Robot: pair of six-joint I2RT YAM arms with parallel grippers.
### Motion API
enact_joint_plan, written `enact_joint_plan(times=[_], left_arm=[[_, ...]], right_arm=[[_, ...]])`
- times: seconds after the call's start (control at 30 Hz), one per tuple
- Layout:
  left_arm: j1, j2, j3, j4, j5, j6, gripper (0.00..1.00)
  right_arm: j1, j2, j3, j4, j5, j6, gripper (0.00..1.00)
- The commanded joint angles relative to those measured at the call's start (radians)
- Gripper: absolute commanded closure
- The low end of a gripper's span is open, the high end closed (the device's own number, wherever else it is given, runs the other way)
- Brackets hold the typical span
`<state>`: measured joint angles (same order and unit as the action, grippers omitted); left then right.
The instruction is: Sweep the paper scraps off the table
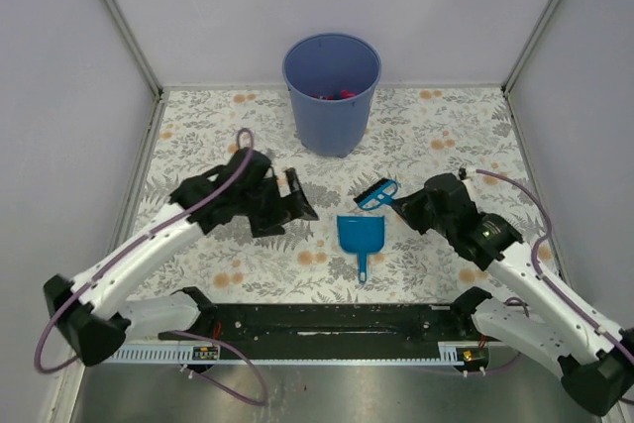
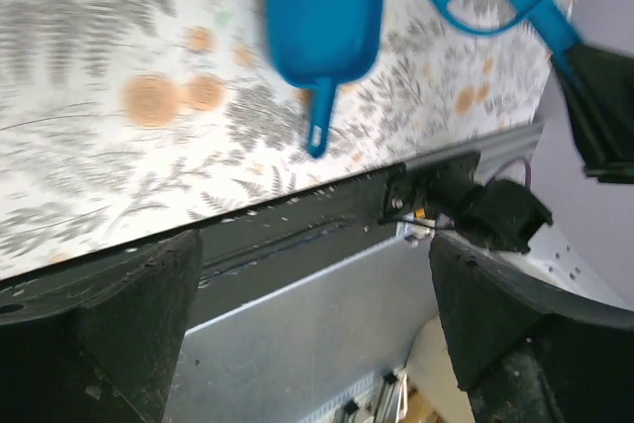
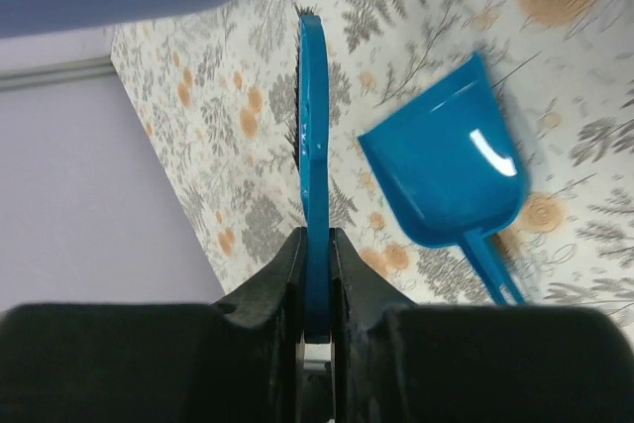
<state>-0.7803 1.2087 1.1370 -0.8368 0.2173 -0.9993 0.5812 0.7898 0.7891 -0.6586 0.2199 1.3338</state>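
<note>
- The paper scraps (image 1: pixel 335 96) that can be seen are a few red bits inside the blue bin (image 1: pixel 332 131), which stands upright at the middle of the desk's (image 1: pixel 213 136) far edge.
- The right gripper (image 1: pixel 401 207) is right of the desk's centre, clenched on the handle of a blue brush (image 1: pixel 376 194). In the right wrist view the brush runs edge-on, straight out from between the fingers.
- The left gripper (image 1: pixel 303 195) is left of centre with its fingers spread wide and nothing between them.
- The scraps lie well apart from both grippers, farther toward the far edge.
- A blue dustpan (image 1: pixel 359 233) lies flat between the two grippers, slightly nearer the near edge. Its handle points toward the black rail (image 1: pixel 327 324) along that edge.
</note>
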Motion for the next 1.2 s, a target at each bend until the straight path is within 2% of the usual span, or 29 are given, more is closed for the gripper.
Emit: enact_joint_plan(times=[0.0,0.1,0.33,0.47,0.6,0.7,0.93,1.03,1.17], left_arm=[[0.123,-0.202,-0.054,-0.194,-0.11,0.062,0.01],[0.19,-0.285,-0.049,-0.264,-0.142,0.099,0.01],[0.199,-0.353,-0.046,-0.32,-0.168,0.097,0.01],[0.197,-0.373,-0.042,-0.338,-0.171,0.102,0.01],[0.197,-0.386,-0.045,-0.357,-0.184,0.107,0.01],[0.197,-0.387,-0.048,-0.36,-0.179,0.111,0.01],[0.197,-0.36,-0.037,-0.352,-0.177,0.133,0.01],[0.197,-0.342,-0.029,-0.347,-0.171,0.142,0.01],[0.197,-0.328,-0.023,-0.34,-0.177,0.156,0.01]], right_arm=[[0.115,0.095,0.007,0.191,0.002,0.142,1.0],[0.221,0.23,0.061,0.241,0.03,0.192,1.0],[0.416,0.457,0.059,0.422,0.128,0.421,1.0],[0.47,0.552,0.096,0.418,0.186,0.453,1.0],[0.48,0.569,0.032,0.474,0.249,0.54,0.99],[0.483,0.581,0.012,0.485,0.274,0.548,0.96],[0.52,0.673,0.024,0.528,0.236,0.564,0.79],[0.526,0.721,0.053,0.531,0.171,0.553,0.6],[0.531,0.756,0.107,0.469,0.095,0.547,0.44]])
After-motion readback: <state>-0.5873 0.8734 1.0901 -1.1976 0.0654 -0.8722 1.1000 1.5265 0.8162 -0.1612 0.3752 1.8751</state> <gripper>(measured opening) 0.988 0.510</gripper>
